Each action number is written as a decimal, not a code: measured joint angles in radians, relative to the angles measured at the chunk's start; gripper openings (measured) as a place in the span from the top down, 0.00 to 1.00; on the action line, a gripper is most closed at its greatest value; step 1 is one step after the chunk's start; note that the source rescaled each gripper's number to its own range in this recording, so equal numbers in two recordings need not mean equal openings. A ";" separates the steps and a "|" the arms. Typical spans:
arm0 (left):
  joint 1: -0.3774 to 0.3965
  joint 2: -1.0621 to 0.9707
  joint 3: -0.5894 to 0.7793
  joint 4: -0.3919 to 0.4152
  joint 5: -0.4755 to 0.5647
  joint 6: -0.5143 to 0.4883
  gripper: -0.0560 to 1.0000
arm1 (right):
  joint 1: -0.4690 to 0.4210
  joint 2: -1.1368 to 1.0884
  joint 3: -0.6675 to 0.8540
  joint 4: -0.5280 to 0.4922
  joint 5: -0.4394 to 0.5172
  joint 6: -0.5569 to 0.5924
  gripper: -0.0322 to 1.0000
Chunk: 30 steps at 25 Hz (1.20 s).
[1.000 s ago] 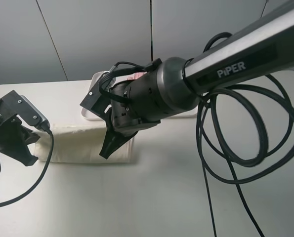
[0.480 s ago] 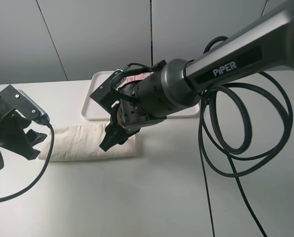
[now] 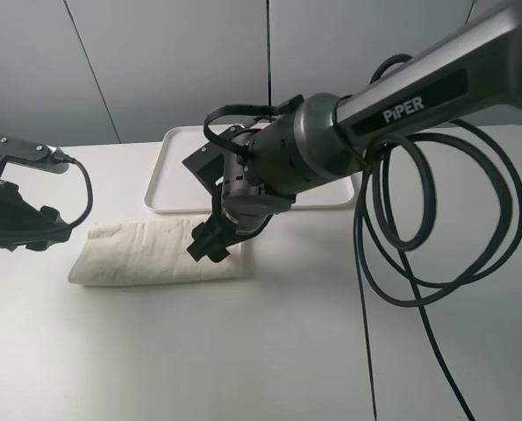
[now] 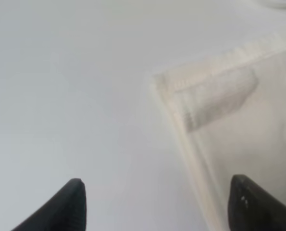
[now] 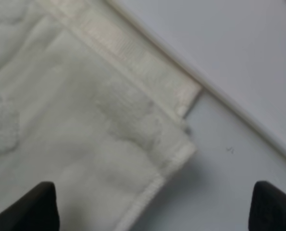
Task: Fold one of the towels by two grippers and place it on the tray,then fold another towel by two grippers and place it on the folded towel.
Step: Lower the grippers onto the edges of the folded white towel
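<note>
Where the cream-white terry cloth towel [image 3: 146, 254] lies: folded into a long strip just in front of the flat white rectangular plastic tray [image 3: 168, 175], its long axis running between the 2 grippers.
Left gripper [image 4: 157, 204]: jaws apart, empty, at the strip's left end.
Right gripper [image 5: 157, 207]: jaws apart, empty, over its right end.
In the way: the right arm [image 3: 278, 167] overhangs the tray.

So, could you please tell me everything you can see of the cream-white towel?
The cream-white towel is soft terry cloth with a faint embossed pattern and stitched hems. It lies folded into a long, slightly rumpled strip, flat on the white table, close beside the tray. The left gripper and right gripper hang open over its two ends; neither holds it.
</note>
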 joint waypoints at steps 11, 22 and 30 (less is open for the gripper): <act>0.015 0.174 -0.240 -0.042 0.352 -0.061 0.04 | -0.069 0.000 -0.114 0.378 0.112 -0.370 0.00; 0.015 0.328 -0.381 0.079 0.491 -0.306 0.07 | -0.073 0.001 -0.146 0.417 0.161 -0.426 0.00; 0.015 0.376 -0.397 0.083 0.498 -0.328 0.08 | -0.073 0.001 -0.146 0.518 0.178 -0.496 0.00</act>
